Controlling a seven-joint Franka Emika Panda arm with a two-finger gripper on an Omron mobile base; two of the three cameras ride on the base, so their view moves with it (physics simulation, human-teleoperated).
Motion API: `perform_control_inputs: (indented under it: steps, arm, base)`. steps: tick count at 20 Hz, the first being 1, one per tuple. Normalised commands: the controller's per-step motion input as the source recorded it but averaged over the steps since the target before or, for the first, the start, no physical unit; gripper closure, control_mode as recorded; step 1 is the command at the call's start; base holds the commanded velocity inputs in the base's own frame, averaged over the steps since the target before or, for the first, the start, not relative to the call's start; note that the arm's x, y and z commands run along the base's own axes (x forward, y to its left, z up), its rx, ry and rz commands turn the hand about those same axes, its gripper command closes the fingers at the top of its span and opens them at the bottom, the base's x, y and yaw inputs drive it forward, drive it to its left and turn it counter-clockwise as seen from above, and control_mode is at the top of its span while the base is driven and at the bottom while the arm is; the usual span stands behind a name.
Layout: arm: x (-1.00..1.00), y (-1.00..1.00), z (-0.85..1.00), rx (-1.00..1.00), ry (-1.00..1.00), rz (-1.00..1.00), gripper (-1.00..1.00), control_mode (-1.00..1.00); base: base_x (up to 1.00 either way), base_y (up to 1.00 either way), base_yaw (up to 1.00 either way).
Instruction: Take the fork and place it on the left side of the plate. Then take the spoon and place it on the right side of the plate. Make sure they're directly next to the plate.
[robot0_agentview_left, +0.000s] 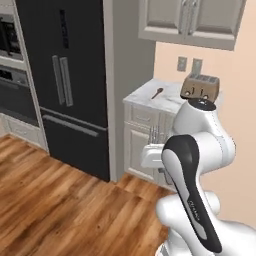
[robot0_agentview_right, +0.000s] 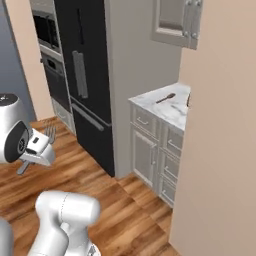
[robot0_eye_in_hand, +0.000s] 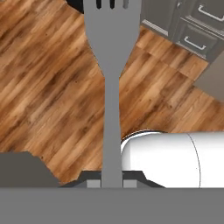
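My jaws were clamped on the handle of the fork (robot0_eye_in_hand: 111, 87), which stood straight up between the two fingertips (robot0_eye_in_hand: 93, 183) in the hand view, tines pointing away from me over the wooden floor (robot0_eye_in_hand: 52, 87). In the left base view the fork's tines (robot0_agentview_left: 154, 134) stuck up just behind my white arm (robot0_agentview_left: 200, 150), in front of the white cabinet drawers (robot0_agentview_left: 142, 117). In the right base view the fork (robot0_agentview_right: 49, 132) showed at my hand on the left, above the floor, well apart from the table. The spoon (robot0_agentview_left: 157, 93) lay on the marble table (robot0_agentview_left: 145, 95) at the far side, to the left of the toaster (robot0_agentview_left: 200, 86). From the right base view the spoon (robot0_agentview_right: 165, 98) rested near the table's far edge. A dark fridge (robot0_agentview_left: 70, 75) stood to the left of the table.
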Motion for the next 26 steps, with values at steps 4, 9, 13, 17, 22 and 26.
perform_control_inputs:
  steps: [4,9,13,17,22,26]
  arm:
    - [0.00,0.00,0.00,0.00,0.00,0.00,1.00,1.00]
    - [0.00,0.00,0.00,0.00,0.00,0.00,1.00,1.00]
    - [0.00,0.00,0.00,0.00,0.00,0.00,1.00,1.00]
    - [0.00,0.00,0.00,0.00,0.00,0.00,1.00,1.00]
    - [0.00,0.00,0.00,0.00,0.00,0.00,1.00,1.00]
    - [0.00,0.00,0.00,0.00,0.00,0.00,1.00,1.00]
  base:
    - [-0.92,-0.49,0.44]
    - [-1.00,-0.40,0.43]
    - [-1.00,-0.29,0.41]
    - [-1.00,-0.11,0.36]
    - [-1.00,-0.06,0.31]
    - [-1.00,-0.02,0.23]
